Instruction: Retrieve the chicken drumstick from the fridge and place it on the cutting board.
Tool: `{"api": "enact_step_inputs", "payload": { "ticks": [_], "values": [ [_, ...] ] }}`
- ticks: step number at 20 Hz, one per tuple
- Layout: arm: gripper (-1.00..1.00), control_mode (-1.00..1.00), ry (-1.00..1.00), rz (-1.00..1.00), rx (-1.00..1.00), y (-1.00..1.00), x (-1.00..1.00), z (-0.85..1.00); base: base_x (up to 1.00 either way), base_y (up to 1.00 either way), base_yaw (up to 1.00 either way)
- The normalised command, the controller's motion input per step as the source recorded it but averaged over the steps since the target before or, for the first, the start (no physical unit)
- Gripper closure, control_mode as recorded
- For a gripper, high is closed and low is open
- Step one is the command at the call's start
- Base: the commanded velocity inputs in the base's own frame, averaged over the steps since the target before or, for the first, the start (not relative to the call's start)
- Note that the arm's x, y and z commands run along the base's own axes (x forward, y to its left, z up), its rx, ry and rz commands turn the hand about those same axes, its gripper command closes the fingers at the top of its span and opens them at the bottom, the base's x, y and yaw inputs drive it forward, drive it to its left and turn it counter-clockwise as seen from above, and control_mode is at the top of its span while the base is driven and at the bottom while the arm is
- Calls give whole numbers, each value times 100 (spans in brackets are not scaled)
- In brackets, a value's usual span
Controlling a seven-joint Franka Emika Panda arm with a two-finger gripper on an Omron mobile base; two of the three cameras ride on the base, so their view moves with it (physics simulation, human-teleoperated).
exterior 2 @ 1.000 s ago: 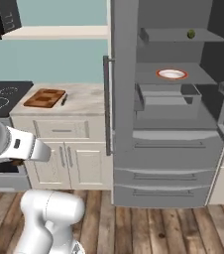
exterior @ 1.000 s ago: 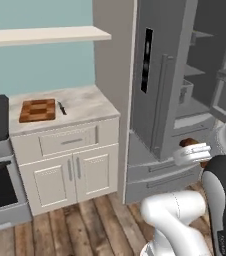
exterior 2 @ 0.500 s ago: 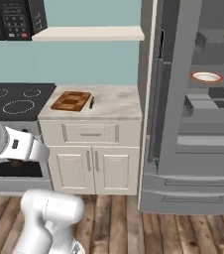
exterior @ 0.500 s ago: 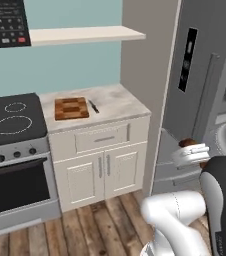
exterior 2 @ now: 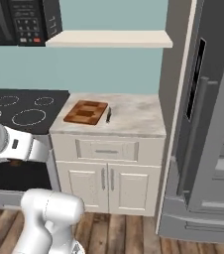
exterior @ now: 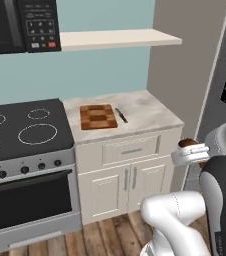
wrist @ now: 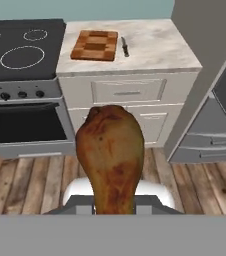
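Note:
The chicken drumstick (wrist: 111, 155), a brown-reddish lump, stands large in the hand view between my fingers, which show on either side of it. From the left base view the drumstick (exterior: 187, 143) shows as a small brown tip on my gripper (exterior: 191, 154), which is shut on it in the air in front of the counter. The checkered wooden cutting board (exterior: 99, 116) lies on the marble counter, left of and beyond the gripper. In the hand view the cutting board (wrist: 95, 45) sits far above the drumstick. The grey fridge (exterior 2: 208, 124) stands to the right, its door open.
A black knife (exterior: 121, 115) lies just right of the board. The black stovetop (exterior: 20, 130) with its oven joins the counter's left side. Overhead are a microwave (exterior: 20, 25) and a pale shelf (exterior: 115, 37). White cabinet doors (exterior 2: 106, 178) are below the counter.
The whole picture has slid right: the base has driven left, so counter and board are now central and the fridge is at the right edge. The drumstick stays in my shut gripper.

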Motion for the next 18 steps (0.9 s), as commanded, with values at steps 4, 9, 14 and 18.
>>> {"api": "enact_step_inputs", "payload": {
  "ticks": [4,9,14,18],
  "values": [
    [100,100,0,0,0,0,0,0,85,59,11],
    [100,100,0,0,0,0,0,0,89,45,6],
    [100,100,0,0,0,0,0,0,64,12,0],
    [100,100,0,0,0,0,0,0,22,0,0]
  ]
}}
